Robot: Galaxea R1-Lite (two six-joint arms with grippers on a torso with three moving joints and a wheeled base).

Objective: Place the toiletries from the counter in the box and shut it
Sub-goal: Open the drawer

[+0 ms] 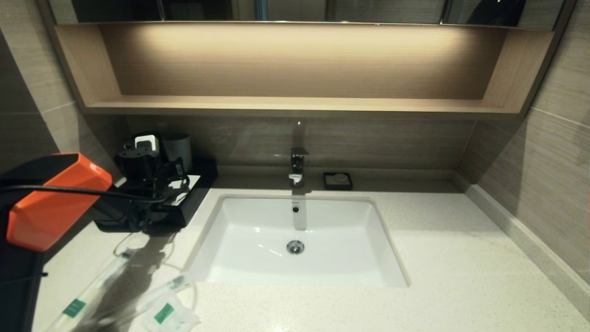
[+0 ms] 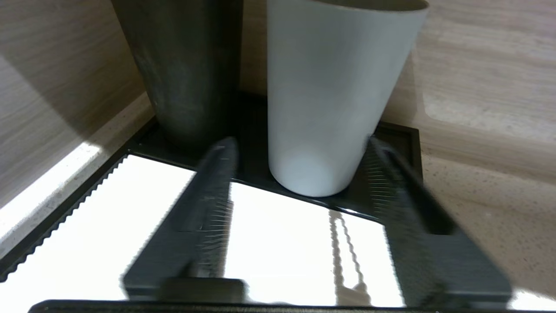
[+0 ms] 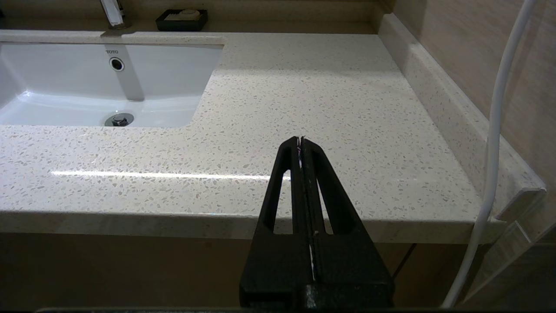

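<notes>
**Q:** Where was everything?

**Me:** The box [image 1: 184, 203] sat left of the sink. My left pincer [image 2: 299, 187] hung above it, fingers apart, holding nothing. The right pincer [image 3: 300, 143] was pressed together.

**Q:** And the toiletries?

**Me:** The sticks [image 1: 92, 290] and sachet [image 1: 168, 316] lay near the counter [image 1: 461, 267] edge; probably light, crinkly, slippery, best pinched mid-length.

Two slim clear-wrapped sticks [image 1: 92, 288] and a white sachet [image 1: 169, 316] lay on the speckled counter [image 1: 461, 258], near left; the black box [image 1: 186, 203] sat far left.
</notes>
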